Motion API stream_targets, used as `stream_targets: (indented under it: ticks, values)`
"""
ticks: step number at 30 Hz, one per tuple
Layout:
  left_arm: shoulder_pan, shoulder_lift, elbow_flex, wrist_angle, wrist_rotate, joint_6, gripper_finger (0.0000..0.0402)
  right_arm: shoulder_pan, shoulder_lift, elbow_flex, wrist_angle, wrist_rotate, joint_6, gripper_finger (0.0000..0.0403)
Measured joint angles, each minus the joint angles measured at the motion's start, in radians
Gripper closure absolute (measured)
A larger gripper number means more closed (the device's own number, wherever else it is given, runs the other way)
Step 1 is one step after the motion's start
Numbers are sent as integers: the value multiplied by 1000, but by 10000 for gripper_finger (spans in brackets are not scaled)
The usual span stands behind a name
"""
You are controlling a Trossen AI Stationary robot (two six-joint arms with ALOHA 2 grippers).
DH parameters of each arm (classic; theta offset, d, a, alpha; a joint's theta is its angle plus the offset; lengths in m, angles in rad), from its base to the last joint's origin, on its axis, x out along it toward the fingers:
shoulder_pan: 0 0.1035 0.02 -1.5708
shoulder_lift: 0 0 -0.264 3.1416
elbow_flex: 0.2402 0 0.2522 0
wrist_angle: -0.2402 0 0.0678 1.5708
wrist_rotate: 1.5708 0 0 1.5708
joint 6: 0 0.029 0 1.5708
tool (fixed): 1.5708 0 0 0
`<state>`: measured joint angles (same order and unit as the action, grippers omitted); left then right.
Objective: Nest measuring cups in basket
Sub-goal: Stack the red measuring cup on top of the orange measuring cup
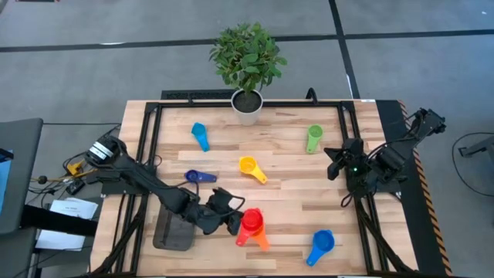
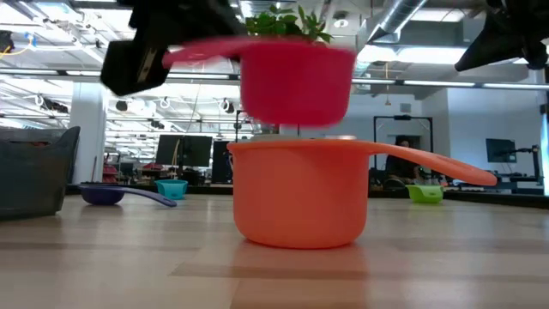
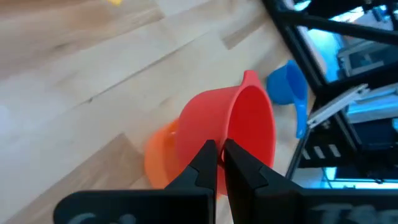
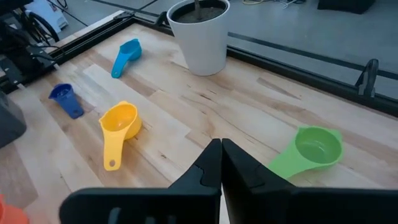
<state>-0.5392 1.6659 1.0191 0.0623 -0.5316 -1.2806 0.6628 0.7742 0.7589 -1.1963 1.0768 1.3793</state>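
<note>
I had the left gripper (image 1: 234, 222) low over the near part of the worktop (image 1: 293, 185), its fingers (image 3: 202, 163) pinched shut on the rim of the red measuring cup (image 1: 252, 220). From the low view the red cup hung just above the orange cup (image 2: 300, 193), which stood upright on the wood with its handle pointing sideways; I could not tell whether the two touched. The dark grey basket (image 1: 171, 233) lay just beside the left arm, toward the near left corner, and I saw no cup inside it.

The right gripper (image 1: 336, 161) waited over the right side of the worktop, fingers (image 4: 208, 163) closed on nothing, with the green cup (image 1: 313, 138) near it. The yellow cup (image 1: 251, 167) sat about mid-worktop, the dark blue cup (image 1: 197, 177) to its left, the light blue cup (image 1: 200, 135) farther back near the white plant pot (image 1: 247, 106), and the medium blue cup (image 1: 320, 244) at the near right.
</note>
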Motion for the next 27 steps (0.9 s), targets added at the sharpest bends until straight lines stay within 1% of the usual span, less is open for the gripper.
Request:
stream_targets:
  ticks: [5, 8, 12, 19, 21, 24, 25, 27]
  values:
    - [-13, 38, 0, 16, 3, -68, 400, 0, 0, 0, 0, -1, -19, 372]
    - [-12, 41, 0, 11, 0, -86, 386, 0, 0, 0, 0, -1, -19, 373]
    - [-12, 40, 0, 11, -9, -105, 353, 0, 0, 0, 0, -2, -19, 375]
    - [-12, 39, 0, 7, 10, -111, 276, 0, 0, 0, 1, -2, -18, 366]
    - [-11, 32, 0, 7, 26, -53, 258, 0, 0, 0, 5, -2, -18, 365]
    - [-7, 2, 0, 8, 76, 94, 242, 0, 3, 0, 29, -8, -18, 366]
    - [-7, -11, 0, 7, 94, 159, 241, 0, 11, 0, 43, -10, -18, 367]
    - [-13, -36, 1, -11, 132, 341, 242, 0, 37, 1, 74, -21, -24, 370]
